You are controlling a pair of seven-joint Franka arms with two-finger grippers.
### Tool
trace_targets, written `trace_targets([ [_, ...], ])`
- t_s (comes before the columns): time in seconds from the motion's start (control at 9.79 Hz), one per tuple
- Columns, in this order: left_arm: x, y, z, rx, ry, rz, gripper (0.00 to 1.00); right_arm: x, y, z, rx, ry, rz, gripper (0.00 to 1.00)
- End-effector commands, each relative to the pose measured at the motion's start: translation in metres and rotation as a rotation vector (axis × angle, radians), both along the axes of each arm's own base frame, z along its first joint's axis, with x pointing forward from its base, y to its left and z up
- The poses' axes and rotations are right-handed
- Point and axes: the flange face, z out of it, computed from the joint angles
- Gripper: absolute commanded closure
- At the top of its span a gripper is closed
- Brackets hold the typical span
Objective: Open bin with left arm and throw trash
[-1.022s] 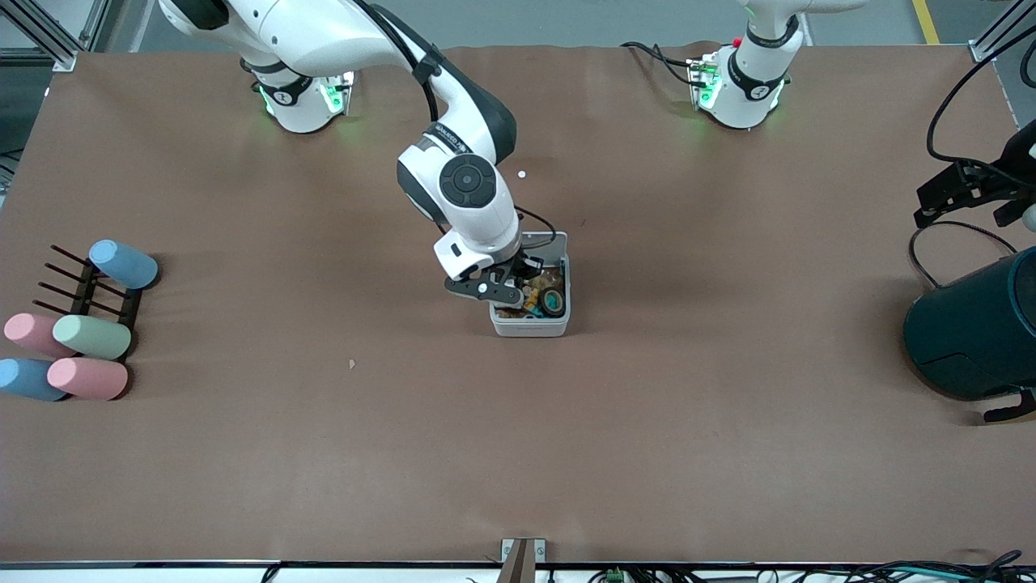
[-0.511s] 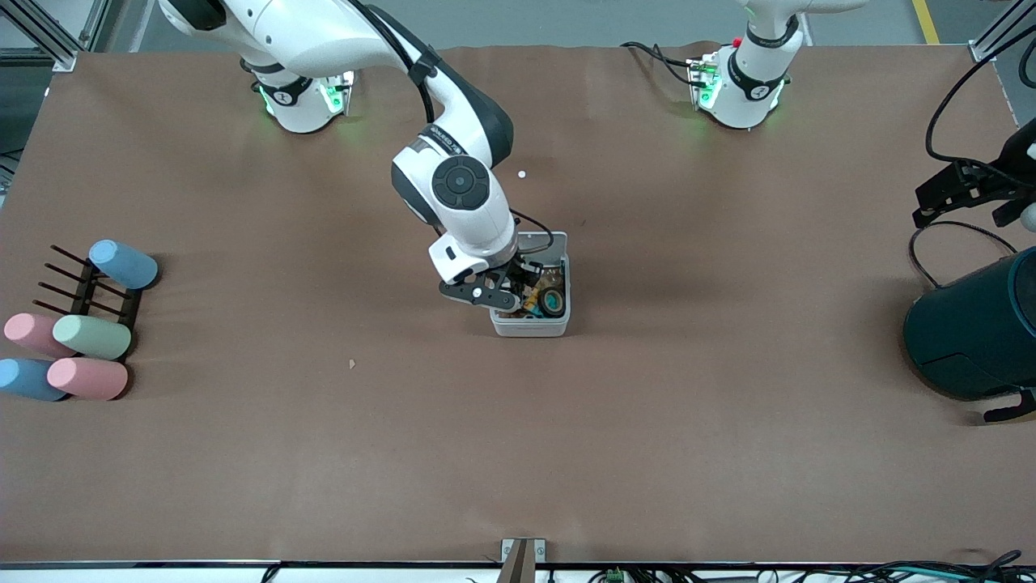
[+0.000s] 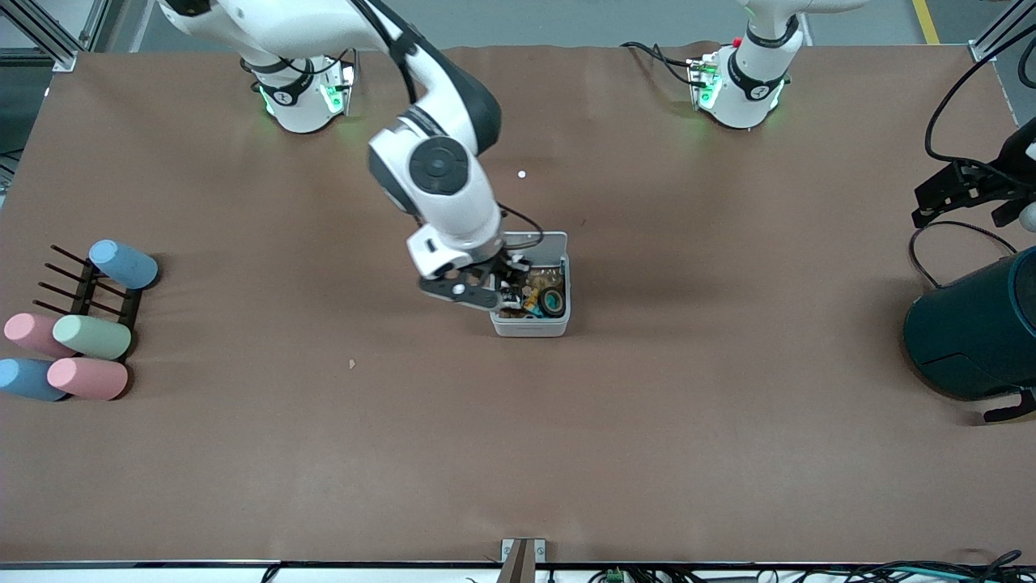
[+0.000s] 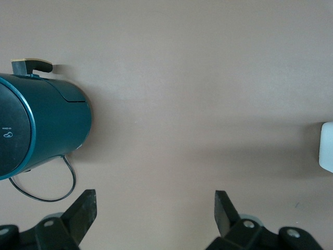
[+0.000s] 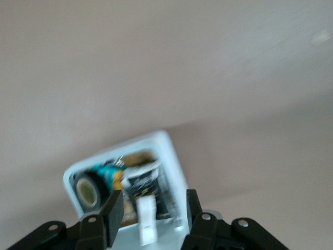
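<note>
An open tray sits mid-desk, and the tape roll (image 3: 554, 301) and snack wrapper (image 5: 145, 188) lie inside. The right gripper (image 3: 498, 293) hovers over the tray's rim, fingers apart and holding nothing. The left gripper (image 4: 156, 213) waits spread wide above the desk's left-arm edge, near the teal bin (image 4: 39, 127).

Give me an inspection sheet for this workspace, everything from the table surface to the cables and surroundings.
Surface: brown table cover, a few small specks.
Job's things: tray open at mid-table, tape roll and wrapper inside; closed teal bin at the left arm's end.
Clutter: pastel cups by a dark rack at the right arm's end.
Grippers: right gripper open, empty, over the tray; left gripper open, waiting above the table near the bin.
Cables: black cable beside the bin.
Surroundings: metal frame posts at the corners.
</note>
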Motion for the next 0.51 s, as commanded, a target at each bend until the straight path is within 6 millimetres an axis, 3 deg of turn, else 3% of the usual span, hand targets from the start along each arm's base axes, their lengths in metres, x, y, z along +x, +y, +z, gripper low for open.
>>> trace_targets([
  [0.0,0.000,-0.004,0.006,-0.009,0.007,0.002,0.00,0.010,-0.091,0.064,-0.045,0.031,-0.011,0.43],
  [0.41,0.001,-0.004,0.004,-0.009,0.010,0.003,0.00,0.011,-0.283,0.143,-0.035,0.147,0.219,0.39],
])
